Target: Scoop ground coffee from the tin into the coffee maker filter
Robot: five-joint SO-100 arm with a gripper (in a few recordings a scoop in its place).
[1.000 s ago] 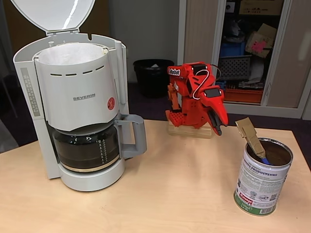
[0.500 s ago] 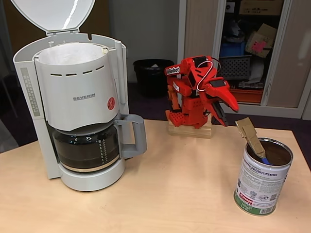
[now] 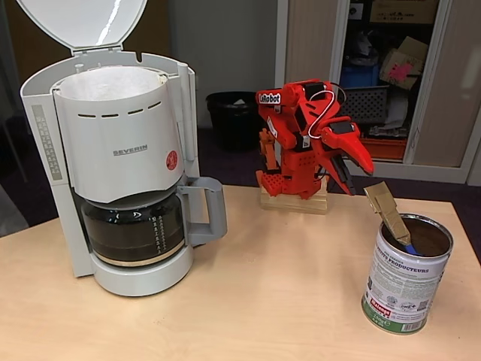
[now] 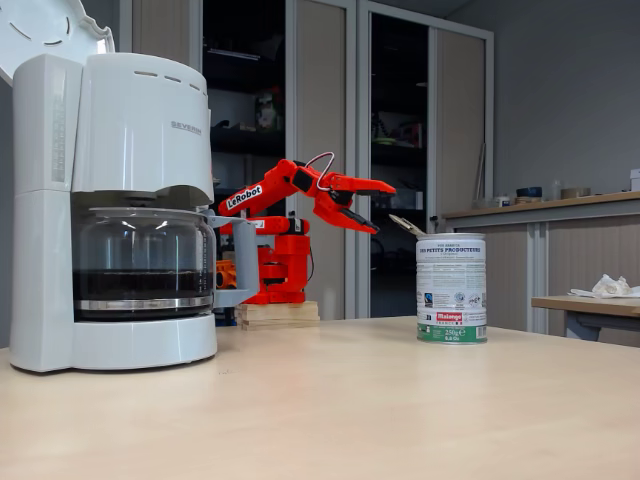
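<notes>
A pale wooden tabletop (image 3: 285, 301) carries a tall white coffee maker (image 3: 113, 162) at the left of both fixed views, its lid raised. The white paper coffee maker filter (image 3: 105, 81) lines the round basket at the top, and a dark glass carafe (image 3: 131, 229) sits below. At the right stands the tin (image 3: 406, 274), shiny metal with a white and green label, upright and well apart from the machine. Dark brown ground coffee (image 3: 430, 241) shows inside it, and a cardboard-handled scoop (image 3: 389, 213) leans out of its rim.

Behind, on a small wooden block (image 3: 293, 201), the red arm (image 3: 301, 143) reaches toward the tin. Its pincer (image 4: 372, 207) hangs in the air above and just short of the scoop, its jaws parted in a wedge, apparently holding nothing, though the front view is too foreshortened to confirm.

The room behind has a black waste bin (image 3: 237, 116) on dark flooring, and an open cupboard (image 3: 383, 75) crowded with boxes and crates. In the side view, a second table (image 4: 590, 305) stands at the right edge with crumpled white material on it.
</notes>
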